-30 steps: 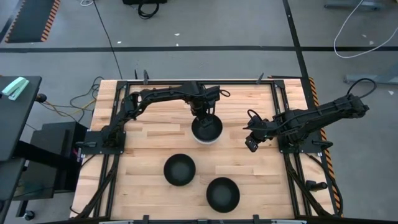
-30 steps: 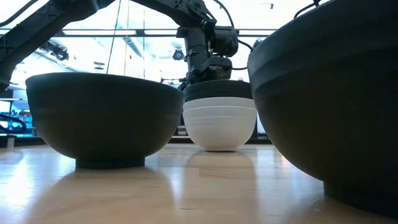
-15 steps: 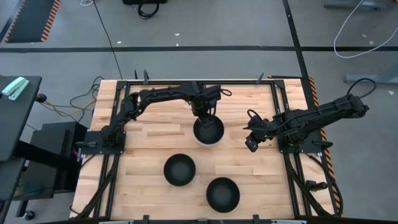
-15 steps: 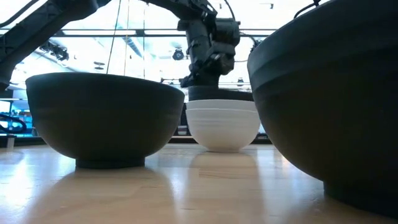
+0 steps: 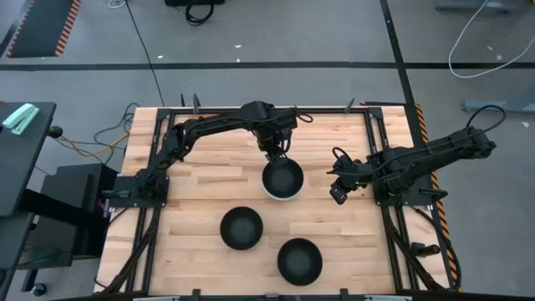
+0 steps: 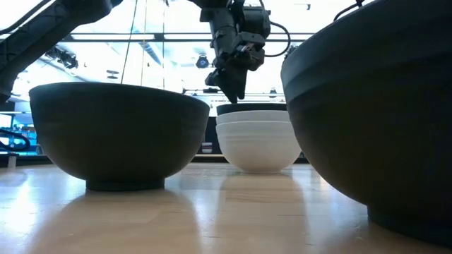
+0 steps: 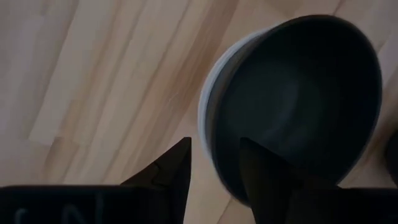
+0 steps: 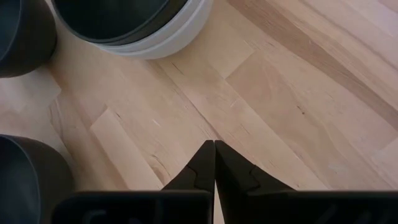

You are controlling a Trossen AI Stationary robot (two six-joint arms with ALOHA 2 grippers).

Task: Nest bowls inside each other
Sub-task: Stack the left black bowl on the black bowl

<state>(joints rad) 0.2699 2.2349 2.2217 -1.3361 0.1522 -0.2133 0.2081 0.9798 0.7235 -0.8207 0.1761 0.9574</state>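
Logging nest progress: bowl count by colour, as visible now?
Glossy black round bowls: 3, two loose, one nested on top of the stack.
Plain white round bowls: 2, stacked beneath it.
Total: 5.

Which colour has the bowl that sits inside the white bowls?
Black: the inner bowl is glossy black within the white rim, clearest in the left wrist view.

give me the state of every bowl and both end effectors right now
Stack of bowls: glossy black bowl nested in plain white bowls, upright on the wooden table.
Left black bowl: alone, upright, empty.
Front black bowl: alone, upright, empty.
Left end effector: open, just above the stack's far rim, holding nothing.
Right end effector: shut, empty, waiting right of the stack.
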